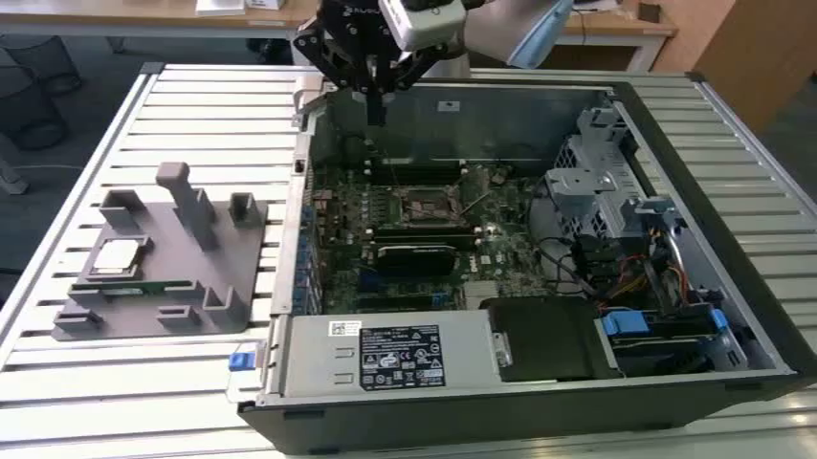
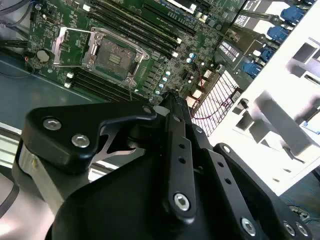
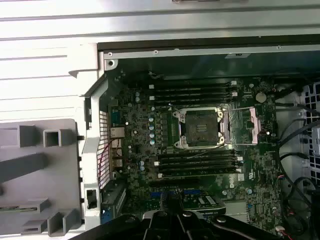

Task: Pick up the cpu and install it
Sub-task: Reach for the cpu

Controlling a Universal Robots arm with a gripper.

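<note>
A matte black gripper (image 1: 375, 117) of angular metal link bars is being seen in the exterior view, mounted beneath a boxy white-and-grey housing (image 1: 428, 19) and a pale blue-grey tubular arm segment (image 1: 530, 29). In the second wrist view, its long, flat black fingers (image 2: 181, 150) are being shown dotted with small holes and are being joined to rounded knuckles by bright silver socket-head screws (image 2: 181, 201). A brushed silver-grey metal bracket (image 2: 32, 172) is being seen beside the black body.

Robotics lab, slatted workbench (image 1: 191, 105), open computer case (image 1: 511, 418)
</note>
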